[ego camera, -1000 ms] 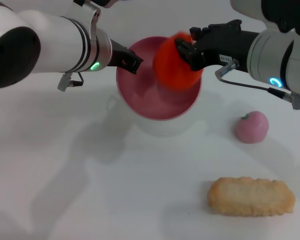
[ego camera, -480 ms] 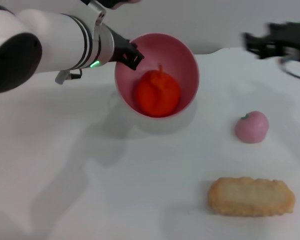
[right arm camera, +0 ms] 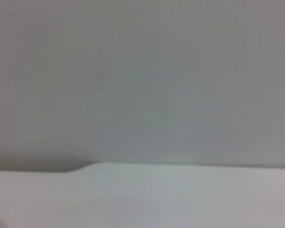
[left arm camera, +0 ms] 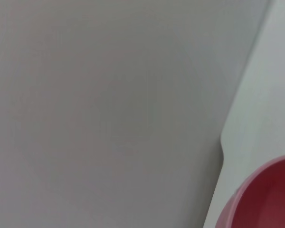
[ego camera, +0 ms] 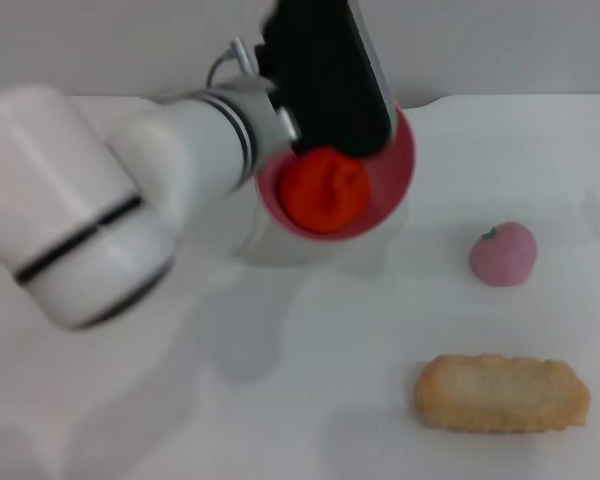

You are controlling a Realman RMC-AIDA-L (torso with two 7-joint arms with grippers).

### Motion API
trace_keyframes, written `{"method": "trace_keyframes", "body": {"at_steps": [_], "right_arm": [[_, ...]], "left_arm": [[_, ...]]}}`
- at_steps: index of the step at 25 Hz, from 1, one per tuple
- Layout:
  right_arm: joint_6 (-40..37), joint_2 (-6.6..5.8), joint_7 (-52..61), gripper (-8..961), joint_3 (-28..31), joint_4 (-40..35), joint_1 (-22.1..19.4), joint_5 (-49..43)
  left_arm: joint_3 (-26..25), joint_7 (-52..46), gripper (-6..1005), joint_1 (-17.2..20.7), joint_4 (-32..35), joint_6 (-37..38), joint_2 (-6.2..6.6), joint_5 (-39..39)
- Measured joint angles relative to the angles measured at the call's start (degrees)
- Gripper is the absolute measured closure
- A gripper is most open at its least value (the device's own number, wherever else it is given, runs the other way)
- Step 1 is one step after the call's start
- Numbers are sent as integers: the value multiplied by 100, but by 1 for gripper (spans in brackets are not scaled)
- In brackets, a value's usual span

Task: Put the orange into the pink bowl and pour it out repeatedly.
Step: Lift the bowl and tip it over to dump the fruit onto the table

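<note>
The orange (ego camera: 323,190) lies inside the pink bowl (ego camera: 397,180), which is tilted toward me and casts a shadow on the white table beneath it. My left gripper (ego camera: 327,142), a black body at the end of the big white arm, sits over the bowl's far rim and holds it; the fingertips are hidden behind that body. The left wrist view shows only a curve of the pink bowl (left arm camera: 263,199) against the table and wall. My right gripper is out of view, and its wrist view shows just wall and table edge.
A small pink fruit with a green stem (ego camera: 502,253) rests to the right of the bowl. A beige bun (ego camera: 502,392) lies near the front right. My left forearm (ego camera: 100,220) fills the left of the head view. The table's back edge runs just behind the bowl.
The right gripper released the orange into the bowl and withdrew out of view. The left arm swung round, its gripper now above the bowl's far rim, and the bowl shifted slightly right.
</note>
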Motion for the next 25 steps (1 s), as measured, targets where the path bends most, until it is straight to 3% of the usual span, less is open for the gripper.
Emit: {"method": "trace_keyframes", "body": {"at_steps": [3, 5, 6, 9, 12, 18, 25], "right_arm": [[25, -12, 1, 371, -6, 112, 35, 8], [29, -18, 1, 365, 10, 153, 62, 13], [29, -18, 1, 363, 10, 153, 62, 13], [32, -30, 1, 355, 22, 159, 81, 13], [33, -36, 1, 347, 21, 161, 125, 13], [34, -40, 12, 331, 3, 171, 175, 13], [33, -44, 32, 313, -19, 188, 195, 13]], "left_arm": [[447, -33, 961, 41, -98, 94, 1, 589], [930, -212, 961, 226, -123, 133, -4, 1766], [930, -212, 961, 226, -123, 133, -4, 1766], [1438, -508, 960, 466, -41, 251, 1, 3152], [1742, -537, 960, 551, -71, 281, -8, 3972], [2001, -307, 960, 560, -171, 160, -17, 4721], [1970, -356, 959, 529, -246, 124, -25, 4778]]}}
